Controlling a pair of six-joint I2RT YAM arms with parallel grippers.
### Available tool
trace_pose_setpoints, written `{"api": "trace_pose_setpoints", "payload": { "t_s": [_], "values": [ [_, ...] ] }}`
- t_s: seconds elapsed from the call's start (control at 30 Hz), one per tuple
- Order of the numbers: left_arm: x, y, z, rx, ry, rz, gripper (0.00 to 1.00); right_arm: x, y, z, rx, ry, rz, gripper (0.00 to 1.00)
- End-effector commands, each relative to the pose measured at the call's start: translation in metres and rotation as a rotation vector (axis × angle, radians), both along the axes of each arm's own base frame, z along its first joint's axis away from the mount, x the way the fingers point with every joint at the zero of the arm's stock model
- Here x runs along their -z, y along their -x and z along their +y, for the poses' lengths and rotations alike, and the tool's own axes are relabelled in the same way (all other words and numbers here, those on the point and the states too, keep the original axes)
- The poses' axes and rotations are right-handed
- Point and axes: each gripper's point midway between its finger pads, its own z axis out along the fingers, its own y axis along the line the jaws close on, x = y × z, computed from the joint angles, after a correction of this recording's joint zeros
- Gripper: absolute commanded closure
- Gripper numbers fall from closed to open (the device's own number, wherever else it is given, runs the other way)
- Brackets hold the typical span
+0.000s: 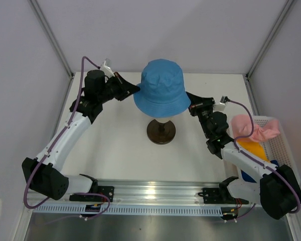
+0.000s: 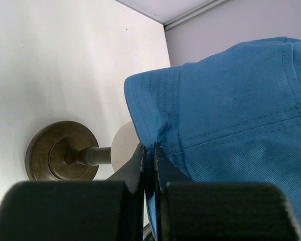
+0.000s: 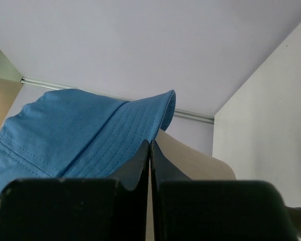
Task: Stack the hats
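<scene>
The light blue hat [image 1: 162, 88] sits on the cream head form, whose dark brown base [image 1: 161, 131] stands mid-table. My left gripper [image 1: 136, 89] is shut on the hat's left brim; in the left wrist view blue fabric [image 2: 231, 110] runs between the jaws of that gripper [image 2: 148, 146]. My right gripper [image 1: 190, 107] is shut at the right brim edge. In the right wrist view its tips [image 3: 150, 143] meet with no fabric showing between them, the hat [image 3: 75, 130] to their left and the head form [image 3: 195, 160] behind. The pink hat [image 1: 256, 131], yellow-orange hat [image 1: 251, 146] and a bit of navy blue [image 1: 247, 176] lie at the right.
A white basket [image 1: 283, 140] at the right table edge holds the other hats, partly under the right arm. The form's base and stem [image 2: 60, 150] show below the hat in the left wrist view. Walls enclose the table at the back and sides.
</scene>
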Motion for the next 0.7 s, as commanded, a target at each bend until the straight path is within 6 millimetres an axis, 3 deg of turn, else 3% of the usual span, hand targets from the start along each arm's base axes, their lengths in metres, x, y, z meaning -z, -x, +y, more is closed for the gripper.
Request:
{"api": "trace_pose_setpoints", "payload": {
  "t_s": [0.0, 0.33, 0.53, 0.6, 0.63, 0.67],
  "values": [
    [-0.04, 0.003, 0.014, -0.017, -0.008, -0.103, 0.99, 0.046, -0.007, 0.001, 0.039, 0.122, 0.084, 1.0],
    [-0.035, 0.0, 0.015, -0.017, -0.015, -0.086, 0.99, 0.071, -0.004, 0.001, 0.071, 0.184, 0.101, 1.0],
    [-0.032, 0.002, 0.013, 0.0, -0.015, -0.083, 0.99, 0.069, -0.004, 0.001, 0.069, 0.213, 0.094, 1.0],
    [-0.037, 0.005, 0.015, 0.001, -0.016, -0.099, 0.88, 0.059, -0.003, -0.002, 0.072, 0.237, 0.073, 0.98],
    [-0.04, 0.006, 0.016, 0.0, -0.023, -0.115, 0.82, 0.062, -0.002, -0.004, 0.066, 0.269, 0.091, 0.92],
    [-0.043, 0.008, 0.018, -0.002, -0.027, -0.129, 0.65, 0.054, 0.0, -0.007, 0.064, 0.288, 0.08, 0.77]
  ]
}}
